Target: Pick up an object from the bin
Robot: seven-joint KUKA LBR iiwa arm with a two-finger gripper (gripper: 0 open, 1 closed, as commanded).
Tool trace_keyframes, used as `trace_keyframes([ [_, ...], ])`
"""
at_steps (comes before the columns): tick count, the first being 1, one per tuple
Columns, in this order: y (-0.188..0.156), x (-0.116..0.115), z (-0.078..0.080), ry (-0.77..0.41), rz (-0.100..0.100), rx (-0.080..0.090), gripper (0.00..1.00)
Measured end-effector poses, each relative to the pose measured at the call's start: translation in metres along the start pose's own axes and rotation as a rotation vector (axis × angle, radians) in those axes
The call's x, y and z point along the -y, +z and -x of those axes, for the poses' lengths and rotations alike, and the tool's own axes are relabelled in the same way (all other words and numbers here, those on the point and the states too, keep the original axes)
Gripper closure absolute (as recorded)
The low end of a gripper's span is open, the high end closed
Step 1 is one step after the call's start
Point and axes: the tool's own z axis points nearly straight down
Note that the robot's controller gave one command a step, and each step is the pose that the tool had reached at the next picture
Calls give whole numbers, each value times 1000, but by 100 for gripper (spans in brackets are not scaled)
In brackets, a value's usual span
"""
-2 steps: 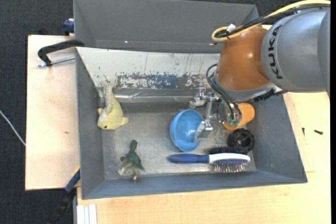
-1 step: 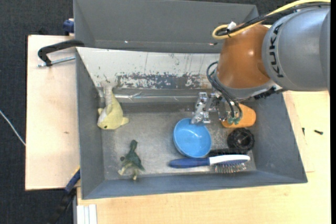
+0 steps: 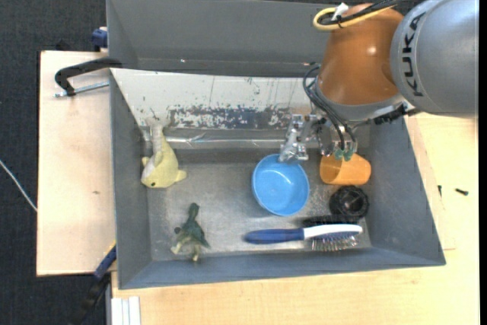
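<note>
My gripper [image 3: 318, 150] hangs at the right back of the bin, its two metal fingers spread apart. One finger stands just behind the rim of a blue bowl [image 3: 281, 186]. The other hangs just above an orange cup [image 3: 346, 169] lying on its side. Nothing shows between the fingers. A black round ring-shaped part [image 3: 349, 202] lies in front of the cup. Along the front wall rests a brush with a blue handle and white head [image 3: 304, 234].
A pale yellow toy animal [image 3: 160, 167] leans against the left wall. A small green dinosaur figure [image 3: 190, 232] stands at the front left. The arm's orange cover hangs over the bin's right back corner.
</note>
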Motion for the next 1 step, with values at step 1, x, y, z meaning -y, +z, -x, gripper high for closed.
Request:
trace_keyframes([
  [1,-76,-6,12,-15,0,4,100],
])
